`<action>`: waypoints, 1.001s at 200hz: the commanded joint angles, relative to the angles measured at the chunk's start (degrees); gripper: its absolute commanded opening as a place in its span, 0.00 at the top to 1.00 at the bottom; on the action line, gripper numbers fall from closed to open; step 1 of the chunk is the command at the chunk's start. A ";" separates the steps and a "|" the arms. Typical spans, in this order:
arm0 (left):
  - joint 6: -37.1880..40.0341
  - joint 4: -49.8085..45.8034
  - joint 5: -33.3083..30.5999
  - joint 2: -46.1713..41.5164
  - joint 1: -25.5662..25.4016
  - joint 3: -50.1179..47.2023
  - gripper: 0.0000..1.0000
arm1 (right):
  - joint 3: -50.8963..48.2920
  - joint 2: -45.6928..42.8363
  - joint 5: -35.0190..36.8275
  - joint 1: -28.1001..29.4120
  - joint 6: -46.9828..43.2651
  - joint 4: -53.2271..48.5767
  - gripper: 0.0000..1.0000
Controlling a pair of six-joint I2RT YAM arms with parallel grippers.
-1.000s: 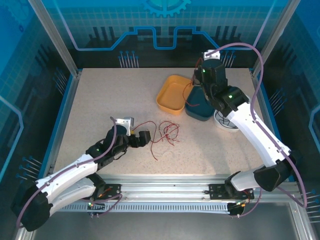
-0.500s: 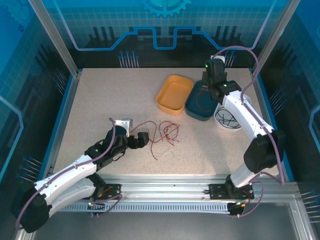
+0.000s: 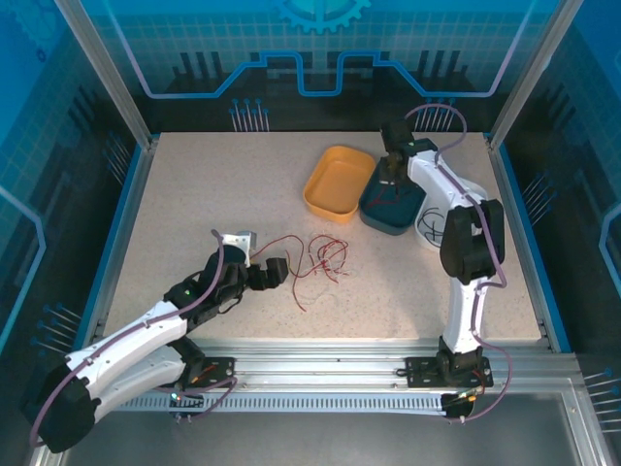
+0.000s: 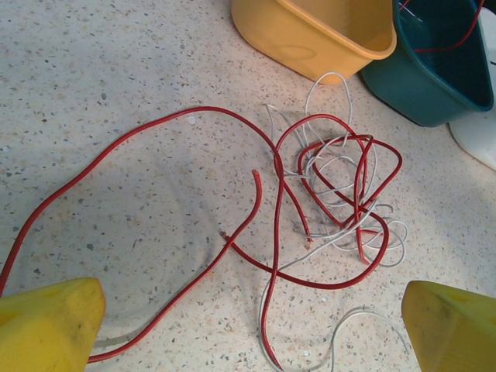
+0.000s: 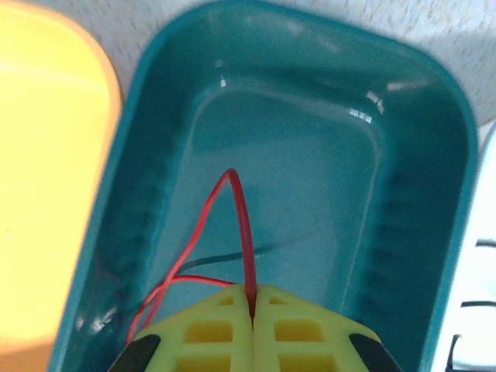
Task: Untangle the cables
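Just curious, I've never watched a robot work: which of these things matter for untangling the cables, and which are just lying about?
In the job: cable tangle; red cable pinched by the right end effector; teal bin beneath it.
Lying about: yellow bin; white bowl with dark strands inside.

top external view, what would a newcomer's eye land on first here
A loose tangle of red and white cables lies in the middle of the table, with the left gripper open just to its left. At the far right, the right gripper is shut on a red cable over the teal bin, which sits beside a yellow bin.
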 commanded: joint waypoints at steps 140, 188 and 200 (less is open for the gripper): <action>-2.54 0.33 -1.70 1.52 -0.10 -0.26 0.01 | -4.48 1.18 -6.67 4.93 -1.59 -11.43 1.00; -2.43 0.99 -1.64 2.38 -0.11 -0.15 0.01 | -5.66 -0.46 -7.73 4.99 -2.35 -12.31 1.00; -2.49 1.17 -1.59 2.62 -0.14 -0.12 0.01 | -5.51 -0.68 -7.78 5.05 -2.65 -12.42 1.00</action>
